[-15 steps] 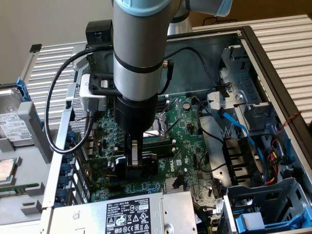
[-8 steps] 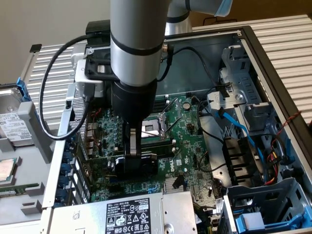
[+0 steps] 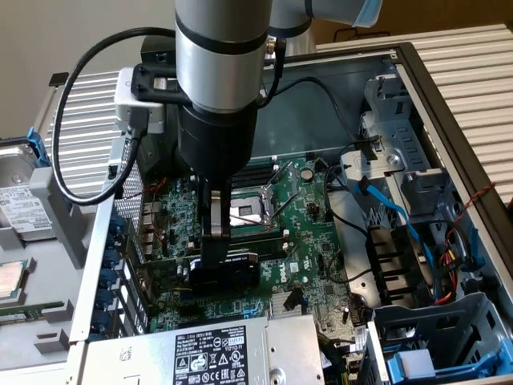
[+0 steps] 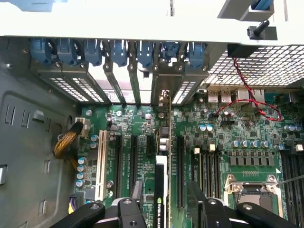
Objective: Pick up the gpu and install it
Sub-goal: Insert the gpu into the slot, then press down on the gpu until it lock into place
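Black two-fingered gripper [image 4: 164, 202] has the small black-shrouded gpu [image 4: 162, 190] edge-on between its open fingers, directly over the large green motherboard [image 4: 228, 133], long axis running along the black expansion slots [image 4: 180, 171] toward the silver rear brackets [image 4: 142, 80].

Black is being shown by the shroud of the gpu [image 3: 226, 277], with white lettering being displayed along its edge. Green is being shown by the motherboard [image 4: 237, 128], dotted with silver capacitors. Blue is being shown by the slot latches [image 4: 118, 52]. A white label with black print is being carried by the silver power supply [image 3: 200, 353]. Red and black are being twisted together in the wire pair [image 4: 247, 102].
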Robot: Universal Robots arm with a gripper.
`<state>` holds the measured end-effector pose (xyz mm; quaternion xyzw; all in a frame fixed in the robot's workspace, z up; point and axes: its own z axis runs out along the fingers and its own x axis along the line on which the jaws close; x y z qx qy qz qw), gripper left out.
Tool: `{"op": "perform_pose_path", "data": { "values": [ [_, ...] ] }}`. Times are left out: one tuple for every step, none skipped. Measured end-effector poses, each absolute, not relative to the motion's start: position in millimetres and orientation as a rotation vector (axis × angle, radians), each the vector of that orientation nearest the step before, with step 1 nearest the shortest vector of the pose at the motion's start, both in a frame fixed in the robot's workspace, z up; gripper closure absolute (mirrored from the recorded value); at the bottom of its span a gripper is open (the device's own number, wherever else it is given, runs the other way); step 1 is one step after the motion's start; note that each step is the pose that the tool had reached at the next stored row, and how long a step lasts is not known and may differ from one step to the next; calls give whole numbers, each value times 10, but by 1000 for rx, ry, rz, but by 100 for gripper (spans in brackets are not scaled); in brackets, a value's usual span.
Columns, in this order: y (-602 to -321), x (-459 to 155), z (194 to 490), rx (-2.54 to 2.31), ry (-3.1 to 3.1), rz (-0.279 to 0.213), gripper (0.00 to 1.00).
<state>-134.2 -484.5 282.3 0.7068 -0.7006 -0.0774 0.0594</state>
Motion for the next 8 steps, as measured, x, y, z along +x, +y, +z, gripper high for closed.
{"op": "perform_pose_path", "data": {
  "values": [
    [-4845,-1342,2823,2140,-2122,-234,51],
    [-4845,-1342,2823,2140,-2122,-235,51],
    [-4845,-1342,2823,2140,-2122,-234,51],
    [-4845,-1342,2823,2140,-2122,-235,51],
    [-4845,-1342,2824,2140,-2121,-234,51],
    [-4845,-1342,2824,2140,-2121,-234,51],
    [-4845,-1342,2824,2140,-2121,-234,51],
    [-4845,-1342,2824,2140,-2121,-234,51]
  ]
}}
